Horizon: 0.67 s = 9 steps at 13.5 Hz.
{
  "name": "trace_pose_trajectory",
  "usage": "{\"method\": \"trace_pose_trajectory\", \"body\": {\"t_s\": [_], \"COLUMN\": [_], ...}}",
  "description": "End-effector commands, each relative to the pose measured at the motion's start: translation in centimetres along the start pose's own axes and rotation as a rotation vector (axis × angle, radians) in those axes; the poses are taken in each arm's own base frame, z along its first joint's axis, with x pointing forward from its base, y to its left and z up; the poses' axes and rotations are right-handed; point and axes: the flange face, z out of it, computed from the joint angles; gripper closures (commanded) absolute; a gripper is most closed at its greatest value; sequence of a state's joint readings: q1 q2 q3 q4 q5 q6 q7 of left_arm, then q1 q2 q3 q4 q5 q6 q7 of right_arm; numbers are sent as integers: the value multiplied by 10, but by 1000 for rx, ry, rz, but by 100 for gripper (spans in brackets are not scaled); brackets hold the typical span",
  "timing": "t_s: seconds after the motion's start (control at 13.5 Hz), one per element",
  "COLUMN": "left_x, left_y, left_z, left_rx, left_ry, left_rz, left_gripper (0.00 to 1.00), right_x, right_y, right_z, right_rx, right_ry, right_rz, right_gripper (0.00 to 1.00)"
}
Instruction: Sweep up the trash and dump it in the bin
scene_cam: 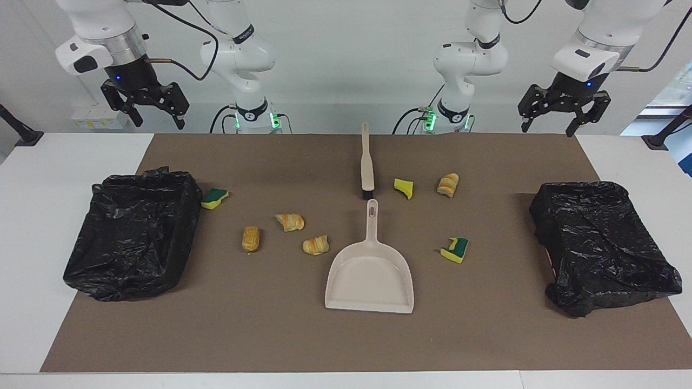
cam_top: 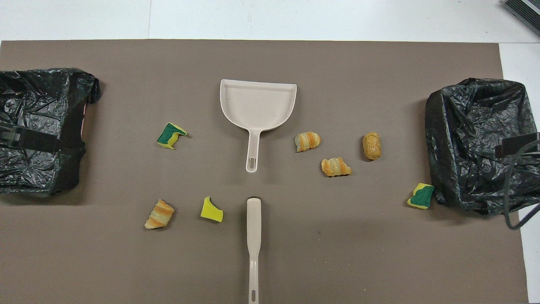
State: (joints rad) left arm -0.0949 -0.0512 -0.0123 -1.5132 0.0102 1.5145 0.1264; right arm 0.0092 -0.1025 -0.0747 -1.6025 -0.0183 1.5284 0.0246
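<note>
Several pieces of trash lie on the brown mat. Bread lumps [scene_cam: 290, 221] [scene_cam: 251, 238] [scene_cam: 315, 245] cluster toward the right arm's end, and another bread lump [scene_cam: 448, 185] lies toward the left arm's end. Sponge pieces rest at three spots: one sponge [scene_cam: 214, 198] beside the right arm's bin [scene_cam: 135, 232], one sponge [scene_cam: 404, 188] near the brush, and one sponge [scene_cam: 455, 249] beside the dustpan. A second bin [scene_cam: 600, 243] stands at the left arm's end. My right gripper [scene_cam: 158, 120] and left gripper [scene_cam: 557, 123] hang open and empty above the two bins.
A beige dustpan [scene_cam: 370, 275] lies mid-mat, handle toward the robots. The beige brush [scene_cam: 367, 162] lies in line with it, nearer to the robots. Both bins are lined with black bags [cam_top: 476, 139] [cam_top: 38, 126]. White table [scene_cam: 54, 216] borders the mat.
</note>
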Motion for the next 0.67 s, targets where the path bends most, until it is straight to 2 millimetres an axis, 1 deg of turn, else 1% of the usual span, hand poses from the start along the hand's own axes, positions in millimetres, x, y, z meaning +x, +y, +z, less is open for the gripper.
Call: {"method": "trace_pose_trajectory", "body": {"t_s": [0.0,0.07,0.22,0.44,0.59], "left_x": [-2,-3,-4,-6,-10], "left_y": [4,8,18,56,95], "left_z": [-3,-3,2,10,23], "left_rx": [-5,-6,-12,-17,-20], "left_ry": [3,7,-3,-12,-21], "left_rz": [6,14,26,75,57], "left_gripper": [0,0,0,0,0], "right_x": [-11,-10,-11,-11,-11], "right_y": [2,2,2,1,1], "right_z": [1,1,2,1,5], "right_rx": [9,9,9,9,8], "right_ry": [-13,-12,-15,-13,-19], "right_rz": [21,21,21,21,20], "right_gripper": [0,0,0,0,0]}}
